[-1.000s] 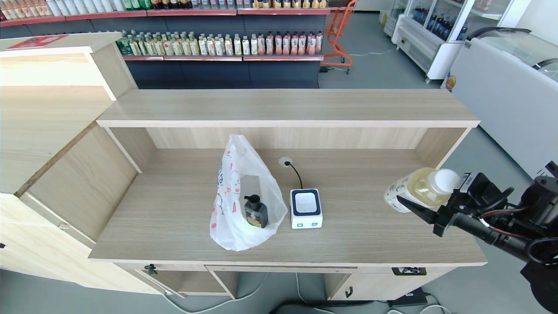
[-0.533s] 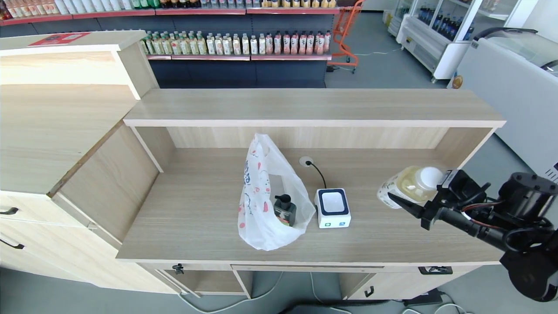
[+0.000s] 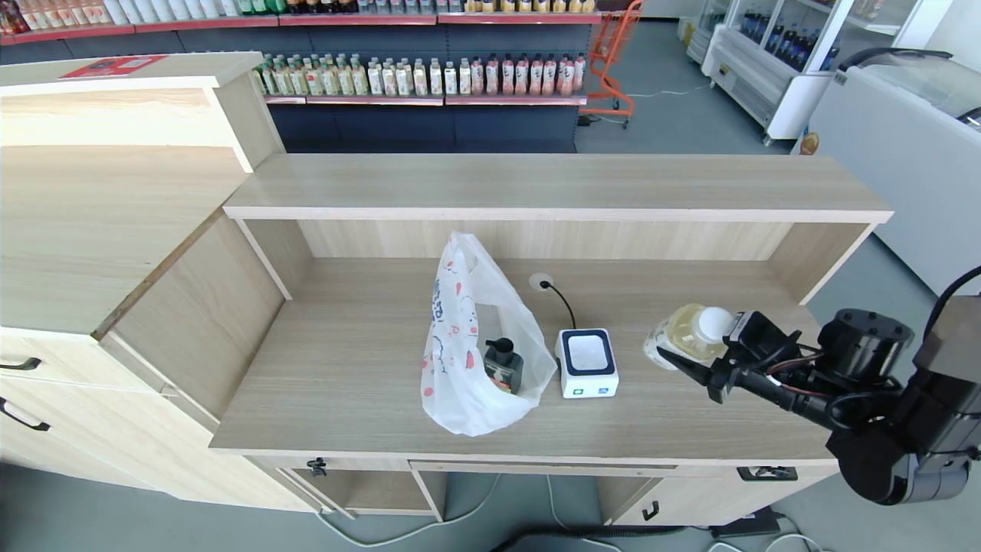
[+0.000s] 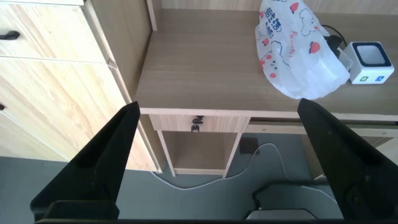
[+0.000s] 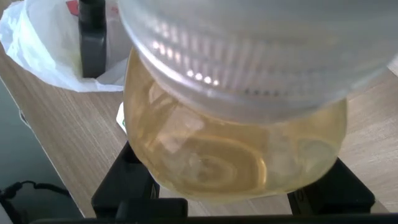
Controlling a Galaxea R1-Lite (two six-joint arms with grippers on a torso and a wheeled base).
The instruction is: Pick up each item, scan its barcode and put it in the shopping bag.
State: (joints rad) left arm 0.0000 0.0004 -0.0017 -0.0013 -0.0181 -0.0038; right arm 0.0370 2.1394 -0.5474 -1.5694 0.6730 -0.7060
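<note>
Over a pale wooden bench (image 3: 345, 368), right fingers (image 3: 682, 363) grasp a white-capped bottle (image 3: 686, 336) near the barcode scanner (image 3: 587, 362); left fingers (image 4: 106, 155) are spread apart. Beside the scanner, the shopping bag (image 3: 460, 330) holds a pump bottle (image 3: 503, 366); drink shelves (image 3: 429, 77) stand behind.

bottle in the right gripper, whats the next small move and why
Probably carry the bottle a little to the robot's left until it sits over the scanner, barcode toward the window. The right gripper holds it off to the scanner's right, and the scanner's window faces up, so a scan looks unlikely from there. The bag would come after.
</note>
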